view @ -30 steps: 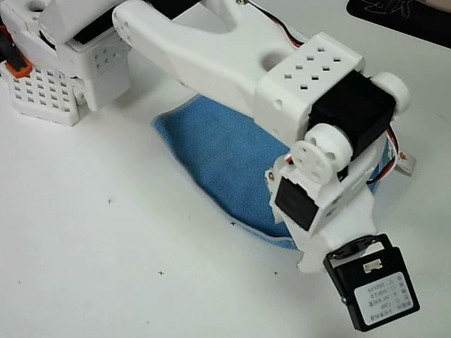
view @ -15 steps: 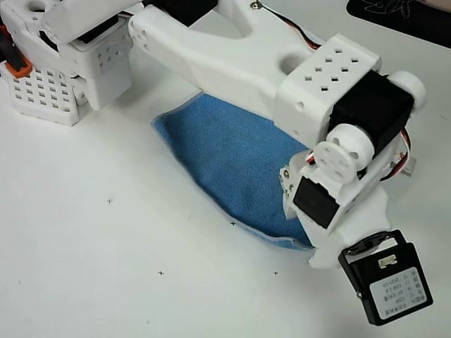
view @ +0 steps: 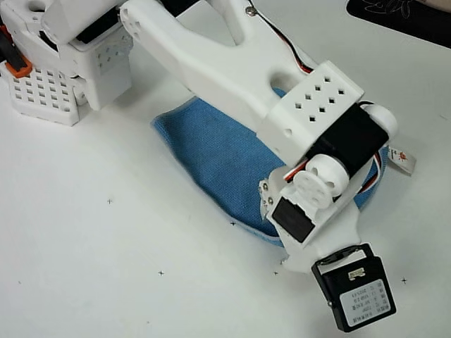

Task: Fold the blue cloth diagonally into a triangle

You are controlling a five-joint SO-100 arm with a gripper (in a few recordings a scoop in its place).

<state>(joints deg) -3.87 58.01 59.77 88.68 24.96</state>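
The blue cloth [view: 211, 151] lies on the white table in the middle of the overhead view. Its left edge curves from the upper left down to the lower middle. A small white tag with a red mark [view: 400, 159] sticks out at its right side. My white arm [view: 232, 63] reaches diagonally across the cloth from the upper left and covers its middle and right part. The wrist block [view: 320, 225] and a black module with a label [view: 354, 296] hang over the cloth's lower right edge. The gripper's fingers are hidden underneath them.
The arm's white perforated base [view: 42, 95] with an orange part [view: 17, 67] stands at the upper left. A dark object [view: 402, 14] lies at the top right corner. Small cross marks dot the white table [view: 106, 267] at the lower left.
The wrist first swung right, then came back left and slightly lower. The white tag at the cloth's right shows again. The cloth's left outline is unchanged.
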